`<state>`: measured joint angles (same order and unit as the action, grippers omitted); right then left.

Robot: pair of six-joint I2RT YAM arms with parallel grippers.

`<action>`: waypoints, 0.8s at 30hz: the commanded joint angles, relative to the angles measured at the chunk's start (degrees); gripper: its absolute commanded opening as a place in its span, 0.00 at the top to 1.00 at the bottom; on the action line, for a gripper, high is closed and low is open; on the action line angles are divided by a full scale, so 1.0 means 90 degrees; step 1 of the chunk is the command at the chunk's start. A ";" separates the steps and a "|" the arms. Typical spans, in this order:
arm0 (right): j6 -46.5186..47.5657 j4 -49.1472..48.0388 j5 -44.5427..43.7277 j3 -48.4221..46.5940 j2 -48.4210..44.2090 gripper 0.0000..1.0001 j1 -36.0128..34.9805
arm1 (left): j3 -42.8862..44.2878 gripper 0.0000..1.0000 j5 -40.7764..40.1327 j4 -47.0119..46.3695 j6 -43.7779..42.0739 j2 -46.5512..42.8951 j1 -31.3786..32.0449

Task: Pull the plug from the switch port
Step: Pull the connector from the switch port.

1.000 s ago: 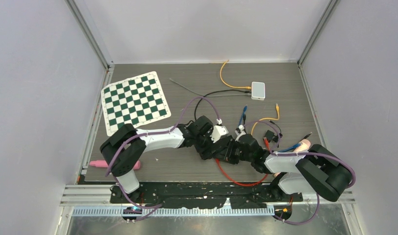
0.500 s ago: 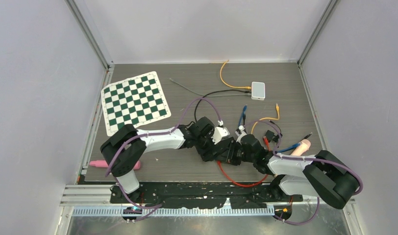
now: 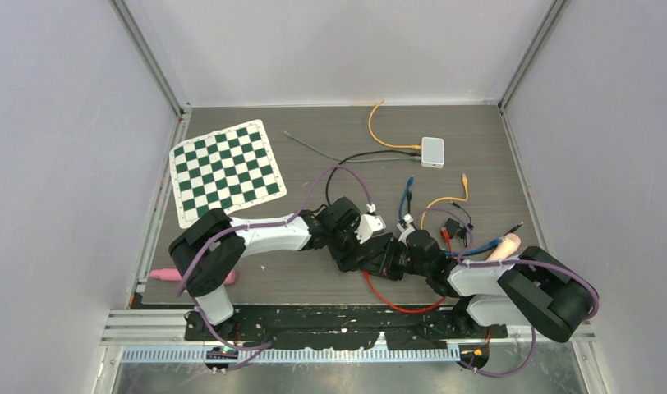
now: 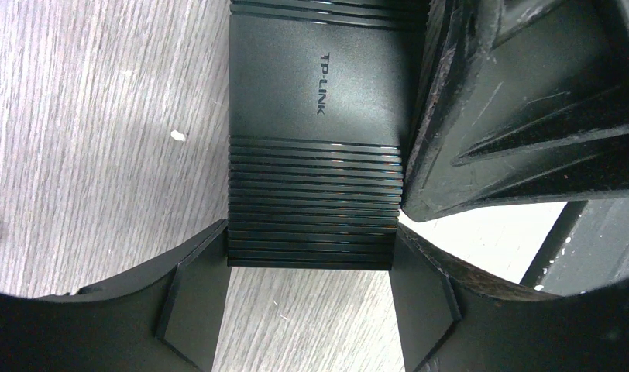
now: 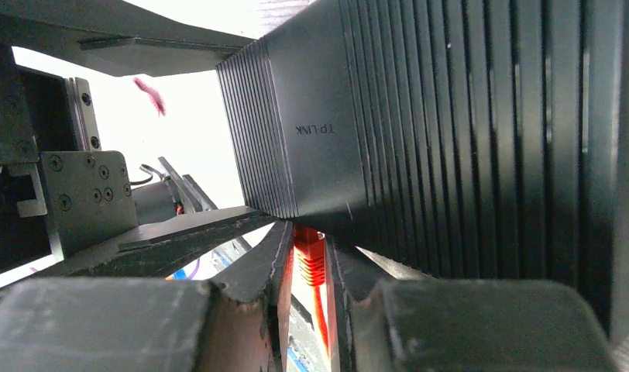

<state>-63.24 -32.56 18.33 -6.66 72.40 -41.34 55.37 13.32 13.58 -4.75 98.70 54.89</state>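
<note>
From above, the wood-grain surface [image 3: 297, 283] carries a chessboard [image 3: 226, 171] toward its far left corner and a white box [image 3: 432, 152] toward the far right, with an orange cable [image 3: 370, 127] running from the box to the far edge. A black cable [image 3: 371, 154], a grey cable [image 3: 314, 146] and a blue cable [image 3: 408, 194] lie loose around the middle. A pink object [image 3: 162, 275] sits at the left edge, and a red cable [image 3: 396, 305] loops toward the near edge. The left gripper [image 3: 371, 246] and right gripper [image 3: 400, 256] meet tip to tip in the middle, near the near edge, and their bodies cover the switch from this view. In the left wrist view, the black ribbed switch [image 4: 315, 155] lies flat on the surface. The left gripper [image 4: 307, 248] is clamped across its end, one finger pressed on each side. A finger of the right gripper [image 4: 513, 101] crowds in against the switch's right side. In the right wrist view, the switch [image 5: 451, 116] fills the upper right. The red plug [image 5: 310, 256] sits at its lower edge, though the port itself is hidden. The right gripper [image 5: 307, 267] is closed on the plug, both fingers pinching it. The left gripper's fingers [image 5: 141, 31] and mount fill the left of the view.
</note>
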 commanded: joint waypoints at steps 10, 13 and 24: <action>0.0309 -0.0317 0.1386 -0.0507 -0.0309 0.95 -0.0089 | -0.0084 0.42 -0.0386 0.0287 0.0223 0.0435 -0.0073; 0.0430 -0.0180 0.1555 -0.0603 -0.0488 0.95 -0.0086 | -0.0070 0.42 -0.0363 0.0316 0.0181 0.0446 -0.0079; 0.0526 0.0407 0.1618 -0.0522 -0.1071 0.95 -0.0094 | -0.0088 0.43 -0.0308 0.0341 0.0209 0.0527 -0.0123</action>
<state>-58.39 -24.16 21.56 -8.40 67.26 -40.73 55.96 16.21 14.81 -4.16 98.94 54.63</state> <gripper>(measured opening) 0.223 0.691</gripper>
